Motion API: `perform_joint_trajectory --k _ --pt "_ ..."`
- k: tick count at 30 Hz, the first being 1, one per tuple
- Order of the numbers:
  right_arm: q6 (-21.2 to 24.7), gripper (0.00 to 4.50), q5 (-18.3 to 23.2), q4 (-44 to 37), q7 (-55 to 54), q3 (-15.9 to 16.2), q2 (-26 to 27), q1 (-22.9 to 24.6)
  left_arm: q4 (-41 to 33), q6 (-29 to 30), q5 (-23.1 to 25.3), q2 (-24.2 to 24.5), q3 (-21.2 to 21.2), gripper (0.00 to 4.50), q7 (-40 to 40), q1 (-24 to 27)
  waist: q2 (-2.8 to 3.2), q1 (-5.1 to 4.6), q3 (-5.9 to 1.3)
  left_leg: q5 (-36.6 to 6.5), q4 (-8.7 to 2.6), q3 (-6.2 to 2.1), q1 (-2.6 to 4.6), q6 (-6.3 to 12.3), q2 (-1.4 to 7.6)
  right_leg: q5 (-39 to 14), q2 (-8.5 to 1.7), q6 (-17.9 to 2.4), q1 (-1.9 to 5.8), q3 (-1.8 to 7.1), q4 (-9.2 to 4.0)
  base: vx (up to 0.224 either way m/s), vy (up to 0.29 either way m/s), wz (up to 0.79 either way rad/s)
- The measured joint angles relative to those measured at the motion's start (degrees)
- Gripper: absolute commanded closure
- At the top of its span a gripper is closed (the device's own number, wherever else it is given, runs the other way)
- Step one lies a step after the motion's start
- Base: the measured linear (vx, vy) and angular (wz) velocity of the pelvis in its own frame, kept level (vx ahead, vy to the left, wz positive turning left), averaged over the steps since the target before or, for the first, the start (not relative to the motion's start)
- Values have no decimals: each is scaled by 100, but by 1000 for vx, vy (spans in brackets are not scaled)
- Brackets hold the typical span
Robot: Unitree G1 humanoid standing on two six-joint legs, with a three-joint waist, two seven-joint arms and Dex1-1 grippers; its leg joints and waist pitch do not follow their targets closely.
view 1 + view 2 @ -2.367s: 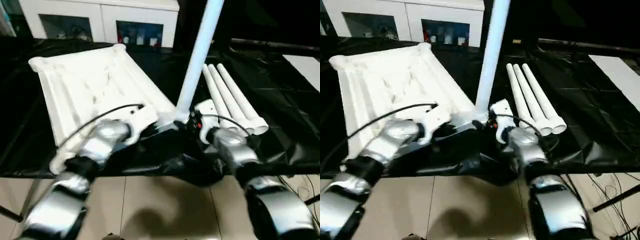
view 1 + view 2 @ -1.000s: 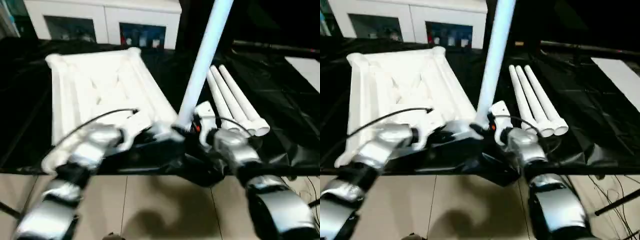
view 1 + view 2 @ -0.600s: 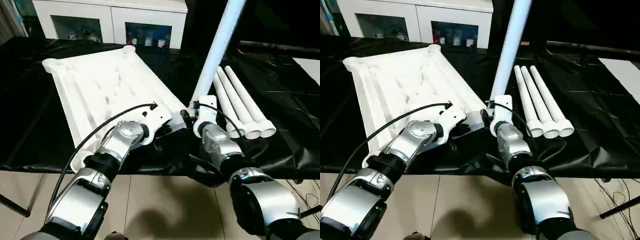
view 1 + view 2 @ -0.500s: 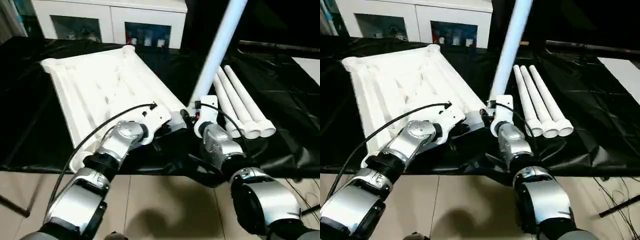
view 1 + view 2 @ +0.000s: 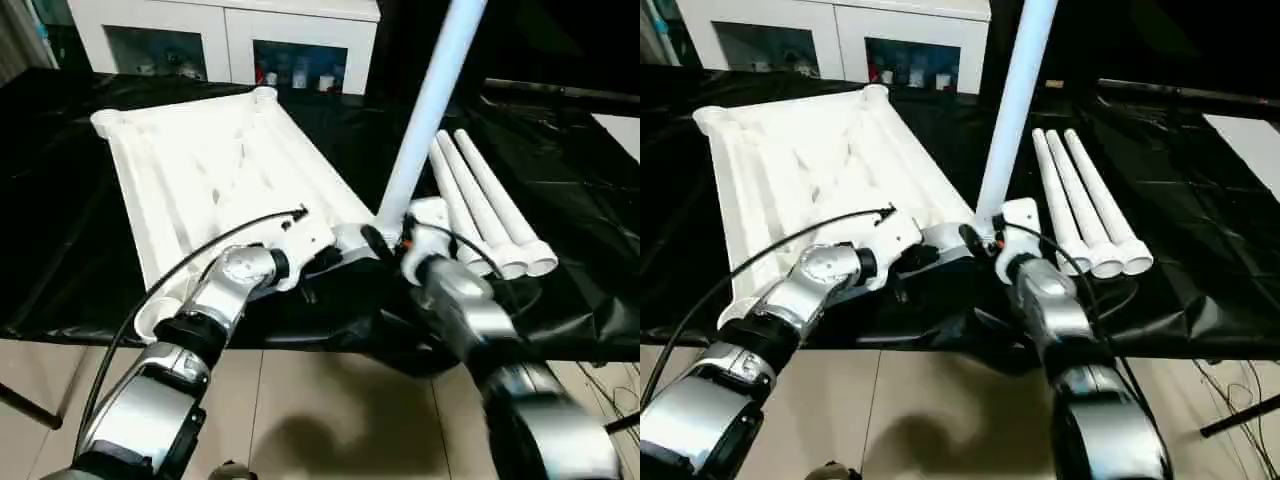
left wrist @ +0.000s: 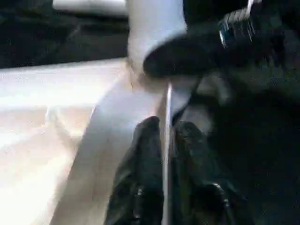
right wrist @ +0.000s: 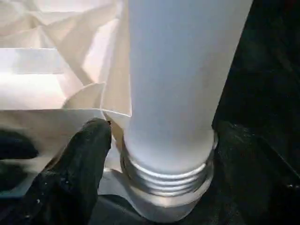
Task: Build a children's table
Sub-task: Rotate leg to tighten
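Note:
The white tabletop [image 5: 200,170] lies ribbed side up on the black-covered bench. One white leg [image 5: 430,100] stands in its near right corner socket, leaning slightly right. Screw threads [image 7: 164,180] show at the leg's base above the socket. My left gripper [image 5: 340,250] is shut on the tabletop's thin rim [image 6: 168,108] beside that corner, a finger [image 6: 145,150] on each side. My right gripper [image 5: 385,240] is shut on the leg's base; one finger [image 7: 89,145] presses beside the threads, the other is hidden behind the leg.
Three spare legs [image 5: 485,205] lie side by side on the black sheet to the right of the tabletop. A white glass-door cabinet [image 5: 220,30] stands behind the bench. The bench's front edge runs just under my wrists, with tiled floor [image 5: 320,420] below.
The head view has shifted a little. My right forearm has swung slightly outward at the leg's base. The leg stays in the corner socket and the left gripper keeps its hold on the rim.

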Motion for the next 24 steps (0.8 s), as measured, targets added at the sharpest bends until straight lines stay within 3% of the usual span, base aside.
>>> perform_joint_trajectory --k 7,12,17,21,24 --pt "390 77 48 -1278 373 282 -107 639 -335 41 -304 192 331 310 -230 5 14 -56 9 -12 -9 -3 10 -23 3 0 7 0 0 1 0 0 0 0" --pt "692 77 117 -2110 717 419 -264 1035 -1340 619 -702 899 540 271 -1049 201 17 -59 10 -13 -15 -3 14 -24 2 -1 9 0 0 4 -6 0 0 0" --pt "878 77 120 -2569 865 426 -574 1231 -2711 1475 -869 2080 302 237 -2322 1045 17 -48 11 -18 -19 -1 15 -33 3 -2 10 1 0 5 -10 0 0 0" --pt "930 77 120 -2568 934 399 -728 1292 -3169 1814 -885 2552 327 214 -2696 1263 17 -1 13 -16 -20 0 15 -35 -1 -1 6 1 7 5 -11 0 0 0" --pt "988 77 119 -2766 1155 437 -922 1376 -3881 2208 -1055 3023 294 175 -3032 1584 14 -35 12 -16 -19 5 19 -35 -3 0 5 2 7 13 -11 0 0 0"
